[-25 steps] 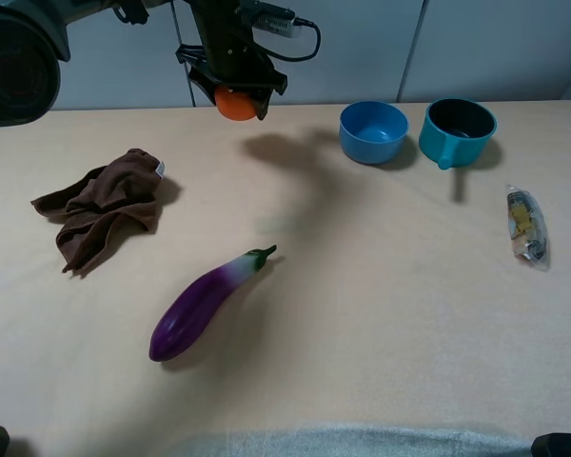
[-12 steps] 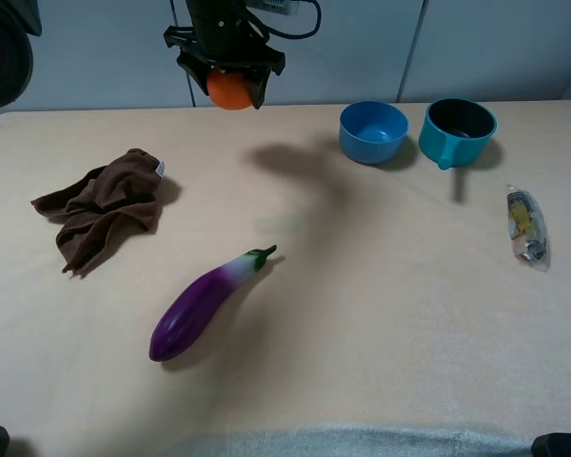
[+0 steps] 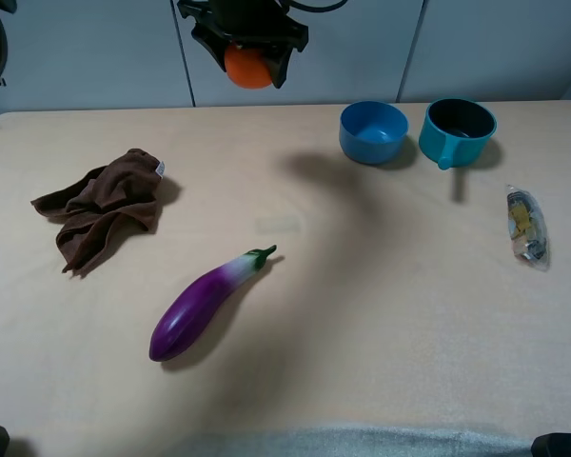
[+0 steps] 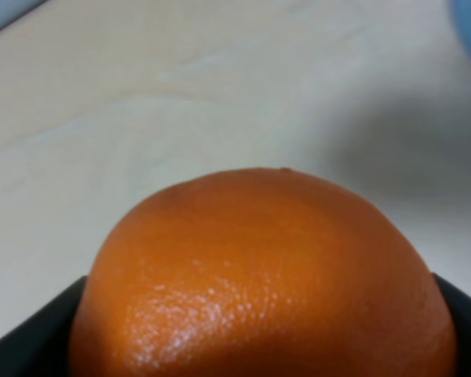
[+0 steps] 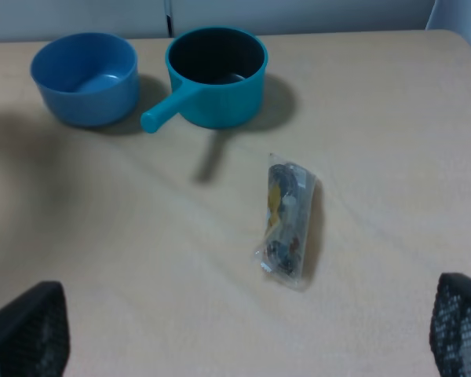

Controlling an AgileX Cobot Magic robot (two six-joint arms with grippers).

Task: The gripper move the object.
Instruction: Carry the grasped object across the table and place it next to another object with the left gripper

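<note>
The bright orange fruit (image 3: pixel 248 67) hangs high above the table's far edge, held in my left gripper (image 3: pixel 249 59), a black claw shut around it. In the left wrist view the fruit (image 4: pixel 263 275) fills most of the picture, with black fingers (image 4: pixel 31 338) at both lower corners. My right gripper (image 5: pixel 235 334) is open and empty; its black fingertips (image 5: pixel 27 334) show at the lower corners of the right wrist view, over bare table near the right side.
A purple eggplant (image 3: pixel 206 302) lies near the table's middle left. A brown cloth (image 3: pixel 105 205) lies at the left. A blue bowl (image 3: pixel 373 131) and a teal pot (image 3: pixel 457 130) stand at the back right. A clear snack packet (image 3: pixel 526 225) lies at the right.
My left gripper has risen and shifted right with the orange fruit in it. Its shadow on the table has moved right toward the blue bowl.
</note>
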